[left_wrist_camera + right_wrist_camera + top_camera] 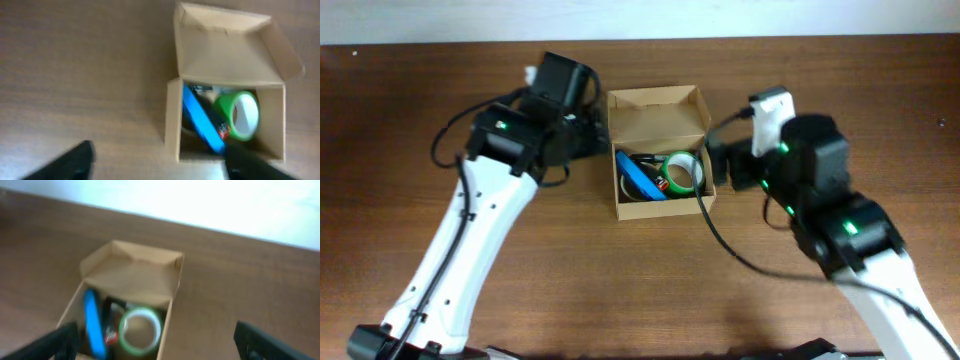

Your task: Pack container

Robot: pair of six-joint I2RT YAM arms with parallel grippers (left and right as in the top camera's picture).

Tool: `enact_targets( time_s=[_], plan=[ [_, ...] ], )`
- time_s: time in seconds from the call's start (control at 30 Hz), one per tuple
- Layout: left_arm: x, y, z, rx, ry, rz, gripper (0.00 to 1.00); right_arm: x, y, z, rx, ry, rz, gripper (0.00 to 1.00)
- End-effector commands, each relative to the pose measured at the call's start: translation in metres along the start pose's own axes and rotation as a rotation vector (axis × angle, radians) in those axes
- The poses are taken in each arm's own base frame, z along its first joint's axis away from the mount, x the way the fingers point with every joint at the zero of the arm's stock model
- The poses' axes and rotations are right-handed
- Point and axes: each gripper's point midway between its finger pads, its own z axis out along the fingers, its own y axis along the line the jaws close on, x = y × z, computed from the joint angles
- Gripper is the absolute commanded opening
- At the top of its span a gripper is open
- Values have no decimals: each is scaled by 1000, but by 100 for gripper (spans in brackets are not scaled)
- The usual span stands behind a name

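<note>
The container (655, 115) is a tan cardboard box at the table's middle, with its flap lid open toward the far side. Inside lie a blue case (640, 178), a green tape roll (681, 172) and some dark items. My left gripper (594, 136) is just left of the box, open and empty. In the left wrist view (160, 167) its fingers straddle the box's near left wall (173, 120). My right gripper (718, 165) is just right of the box, open and empty. In the right wrist view (160, 347) its fingers spread wide over the box (135, 272), tape (141, 330) and case (91, 317).
The brown wooden table (620, 290) runs all round the box. A pale wall edge (640, 18) borders the far side. Black cables (730, 245) trail from the right arm near the box's right front corner.
</note>
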Motion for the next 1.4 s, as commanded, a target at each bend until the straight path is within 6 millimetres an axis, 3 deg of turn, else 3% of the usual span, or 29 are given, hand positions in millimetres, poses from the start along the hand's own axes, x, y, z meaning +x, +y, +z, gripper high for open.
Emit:
enact_targets(
  time_s=[0.0, 0.07, 0.17, 0.2, 0.33, 0.57, 0.7, 0.9, 1.37],
  plan=[
    [-15, 19, 7, -10, -11, -88, 45, -7, -22, 23, 69, 3, 51, 97],
    [-22, 28, 18, 11, 7, -143, 22, -6, -45, 40, 119, 23, 161, 73],
    [-29, 34, 33, 48, 38, -205, 2, -5, -72, 55, 145, 43, 280, 42],
    [-30, 36, 39, 61, 52, -236, 2, -4, -78, 60, 135, 47, 312, 29],
    [-34, 40, 61, 101, 102, -345, 2, 2, -97, 79, 67, 74, 448, 3],
    [-17, 40, 112, 89, 238, -473, 2, 45, -116, 117, 16, 203, 688, 4],
    [-1, 30, 148, 125, 348, -531, 2, 73, -112, 141, -6, 290, 779, 4],
    [6, 8, 186, 233, 435, -599, 2, 102, -103, 165, -54, 380, 856, 3],
    [25, -1, 230, 262, 541, -730, 2, 125, -87, 210, -177, 427, 1061, 4]
  ],
)
